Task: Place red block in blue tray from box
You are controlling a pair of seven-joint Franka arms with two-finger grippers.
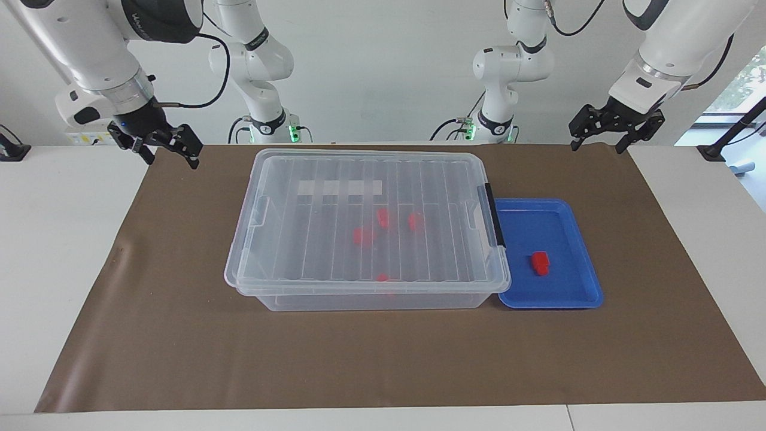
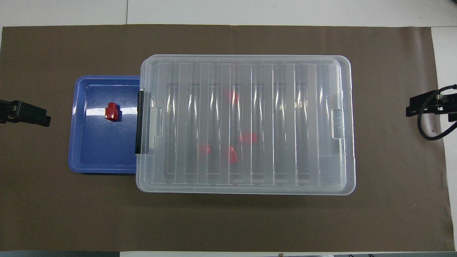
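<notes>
The box (image 1: pixel 311 227) is a clear bin with its ribbed lid on, in the middle of the brown mat; it also shows in the overhead view (image 2: pixel 321 125). Several red blocks show through the lid, one of them near the middle (image 1: pixel 363 235) (image 2: pixel 204 149). The blue tray (image 1: pixel 568 298) (image 2: pixel 100 157) lies against the box's black-latch end, toward the left arm's end of the table. One red block (image 1: pixel 541 262) (image 2: pixel 112 111) lies in the tray. My left gripper (image 1: pixel 597 146) (image 2: pixel 35 116) and right gripper (image 1: pixel 172 160) (image 2: pixel 416 107) are open, empty and raised at the mat's ends.
A brown mat (image 1: pixel 179 335) covers most of the white table. The black latch (image 1: pixel 494 215) on the box's end overhangs the tray's rim. A whitish label strip (image 1: pixel 339 188) is on the box.
</notes>
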